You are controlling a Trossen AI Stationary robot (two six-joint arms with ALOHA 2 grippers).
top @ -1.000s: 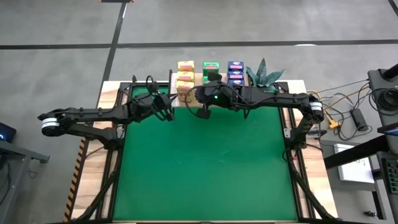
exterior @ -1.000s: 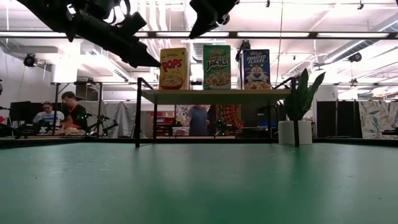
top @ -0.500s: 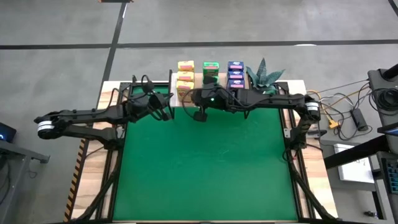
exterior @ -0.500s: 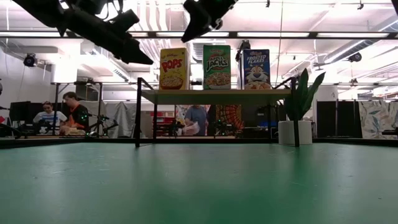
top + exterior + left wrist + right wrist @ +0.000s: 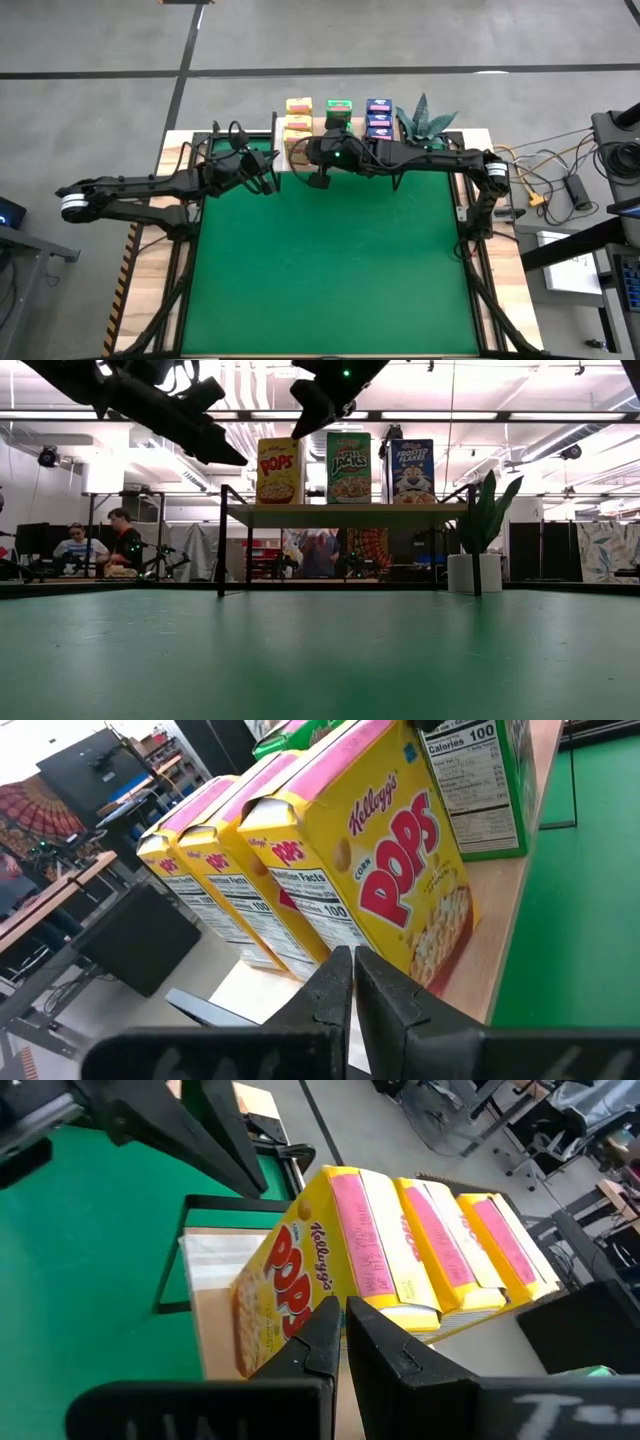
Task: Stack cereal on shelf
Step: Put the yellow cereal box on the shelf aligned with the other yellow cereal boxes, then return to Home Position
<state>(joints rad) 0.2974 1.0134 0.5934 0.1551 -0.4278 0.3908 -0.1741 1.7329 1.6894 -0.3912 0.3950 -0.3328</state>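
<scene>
The cereal stands upright on its box bottoms on the shelf (image 5: 320, 131) at the table's far edge, in rows of yellow (image 5: 298, 118), green (image 5: 339, 111) and blue (image 5: 378, 115). The low view shows one front box of each colour: yellow (image 5: 280, 470), green (image 5: 348, 467) and blue (image 5: 412, 470). My left gripper (image 5: 275, 176) hangs shut in the air, near and to the left of the yellow row (image 5: 330, 870). My right gripper (image 5: 306, 158) is shut too, above the shelf's near side, pointing at the yellow boxes (image 5: 400, 1250). Neither holds anything.
A potted spiky plant (image 5: 425, 120) stands just right of the shelf. The green mat (image 5: 330, 270) covers the table in front of the shelf. People sit and stand in the room behind (image 5: 100, 545).
My right gripper has shifted a little toward the table's left edge and sunk slightly, staying shut. The boxes have kept still.
</scene>
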